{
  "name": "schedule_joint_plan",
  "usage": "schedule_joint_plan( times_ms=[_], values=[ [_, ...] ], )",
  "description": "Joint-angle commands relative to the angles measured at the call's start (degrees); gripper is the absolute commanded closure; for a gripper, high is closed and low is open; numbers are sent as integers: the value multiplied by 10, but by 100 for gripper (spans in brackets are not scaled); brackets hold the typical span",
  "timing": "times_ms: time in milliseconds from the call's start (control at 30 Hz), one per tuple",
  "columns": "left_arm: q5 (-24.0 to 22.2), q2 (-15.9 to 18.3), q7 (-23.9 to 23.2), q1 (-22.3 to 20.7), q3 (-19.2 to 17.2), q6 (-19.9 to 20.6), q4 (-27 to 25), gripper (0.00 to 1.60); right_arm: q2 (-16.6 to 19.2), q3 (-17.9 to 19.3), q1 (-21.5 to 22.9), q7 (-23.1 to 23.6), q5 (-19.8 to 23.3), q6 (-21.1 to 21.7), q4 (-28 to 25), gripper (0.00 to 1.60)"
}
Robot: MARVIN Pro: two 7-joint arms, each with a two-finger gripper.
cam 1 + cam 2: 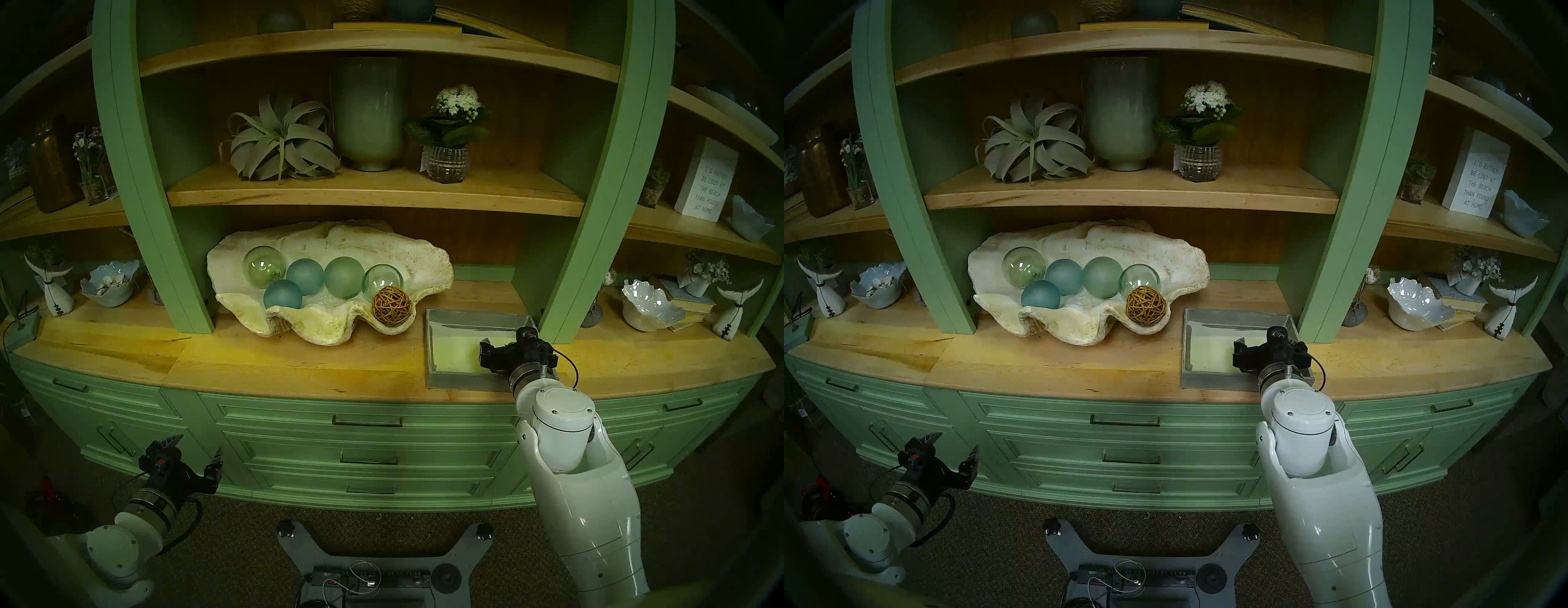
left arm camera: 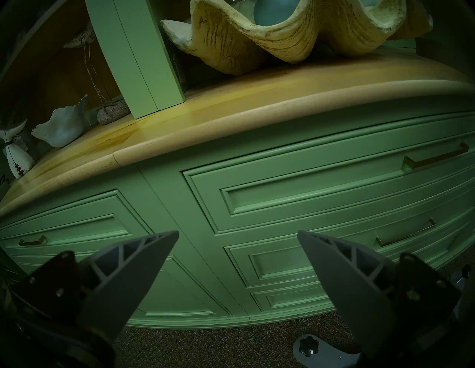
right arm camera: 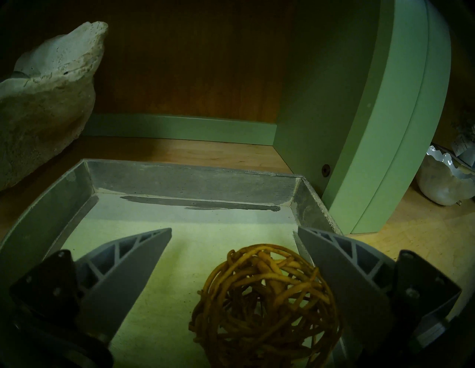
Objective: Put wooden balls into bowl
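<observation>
One woven rattan ball [image 1: 392,305] lies in the right front lobe of the big cream clam shell [image 1: 331,329], next to several glass balls [image 1: 305,276]. The second rattan ball [image 3: 264,305] lies on the floor of the grey tray [image 3: 192,182], hidden by the gripper in the head views. My right gripper [image 3: 233,229] is low in the tray [image 1: 449,322], open, its fingers on either side of this ball; the ball sits close against one finger [image 3: 341,272]. My left gripper [image 1: 197,448] hangs open and empty low in front of the drawers [image 2: 237,232].
A green cabinet post [image 1: 581,237] stands just right of the tray. The shell's end [image 3: 46,102] lies left of the tray. A shelf [image 1: 373,199] runs above the shell. Small white ruffled bowls [image 1: 649,305] stand in the side bays.
</observation>
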Motion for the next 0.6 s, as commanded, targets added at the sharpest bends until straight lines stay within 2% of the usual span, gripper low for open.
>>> schedule_joint_plan(
  times_ms=[0, 33, 100, 267, 367, 567],
  values=[
    [1, 0, 0, 0, -7, -9, -7, 0, -1, 0, -4, -9, -5, 8, -21, 0],
    [1, 0, 0, 0, -7, -9, -7, 0, -2, 3, -4, -13, -5, 35, -33, 0],
    [1, 0, 0, -1, -7, -8, -6, 0, 0, 4, -5, -13, -4, 39, -40, 0],
    [1, 1, 0, -2, -6, -7, -6, 0, -4, 21, -21, -22, 2, 82, -91, 0],
    [1, 1, 0, -1, -6, -7, -6, 0, -3, 24, -20, -20, 3, 109, -104, 0],
    [1, 1, 0, -1, -6, -8, -6, 0, -1, 32, -9, -11, 15, 132, -105, 0]
  ],
)
